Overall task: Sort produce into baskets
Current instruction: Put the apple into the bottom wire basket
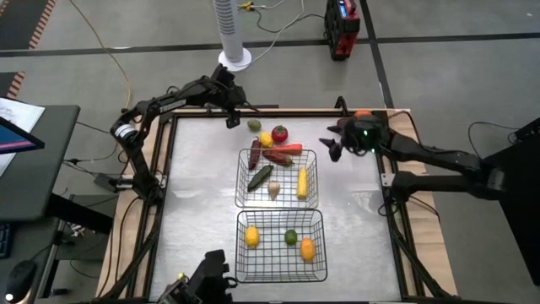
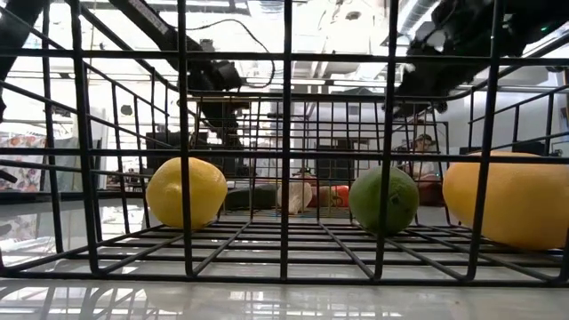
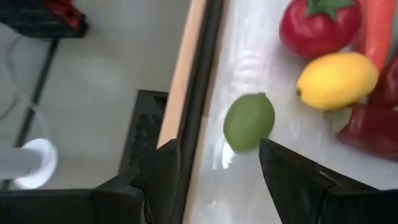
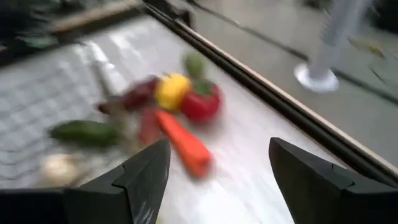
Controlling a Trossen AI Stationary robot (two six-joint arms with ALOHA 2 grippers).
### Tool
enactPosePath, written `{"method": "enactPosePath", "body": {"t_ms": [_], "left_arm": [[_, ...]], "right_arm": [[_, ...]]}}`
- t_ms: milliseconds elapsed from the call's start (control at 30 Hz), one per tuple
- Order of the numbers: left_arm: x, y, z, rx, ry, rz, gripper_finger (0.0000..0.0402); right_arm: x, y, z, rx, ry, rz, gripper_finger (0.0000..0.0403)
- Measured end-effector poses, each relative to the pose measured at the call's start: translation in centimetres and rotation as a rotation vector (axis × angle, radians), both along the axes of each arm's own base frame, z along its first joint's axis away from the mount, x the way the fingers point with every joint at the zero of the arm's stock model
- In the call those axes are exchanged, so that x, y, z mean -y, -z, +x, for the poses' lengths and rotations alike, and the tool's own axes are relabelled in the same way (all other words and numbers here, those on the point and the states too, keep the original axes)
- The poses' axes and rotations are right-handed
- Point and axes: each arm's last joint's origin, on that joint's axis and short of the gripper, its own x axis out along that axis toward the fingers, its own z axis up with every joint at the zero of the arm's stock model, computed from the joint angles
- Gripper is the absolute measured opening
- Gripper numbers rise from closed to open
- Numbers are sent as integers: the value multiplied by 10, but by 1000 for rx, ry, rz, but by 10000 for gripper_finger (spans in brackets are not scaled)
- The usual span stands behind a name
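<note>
Beyond the far basket (image 1: 314,179), a green lime (image 3: 249,121), a yellow lemon (image 3: 337,79), a red tomato (image 3: 320,25), a long orange-red piece (image 1: 287,149) and a dark red pepper (image 3: 373,127) lie loose on the table. My left gripper (image 3: 217,168) hangs open above the far edge (image 1: 232,118), just short of the lime, holding nothing. My right gripper (image 4: 217,180) is open and bare, in the air right of the pile (image 1: 332,145). The far basket holds a cucumber (image 1: 261,176), corn (image 1: 302,182), garlic (image 1: 273,189) and a dark piece. The near basket (image 1: 318,245) holds a lemon (image 2: 187,193), a lime (image 2: 383,200) and a yellow-orange fruit (image 2: 507,209).
The two wire baskets stand one behind the other in the table's middle. A raised dark frame (image 1: 164,194) runs along the table's edges. Bare tabletop lies left and right of the baskets. A white fan base (image 1: 234,59) and a red device (image 1: 342,29) stand on the floor beyond.
</note>
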Motion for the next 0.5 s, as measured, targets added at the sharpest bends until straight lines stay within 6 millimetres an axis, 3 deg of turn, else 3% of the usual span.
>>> {"method": "enactPosePath", "body": {"t_ms": [233, 367, 500], "left_arm": [[43, -21, 7, 13, -37, 113, 208], [72, -29, 0, 105, -50, 177, 208], [105, -34, -9, 243, -66, 192, 208]], "right_arm": [[31, -8, 4, -233, 61, 77, 304], [53, -18, 12, -348, 76, 85, 313], [76, -15, 21, -527, 79, 56, 333]]}}
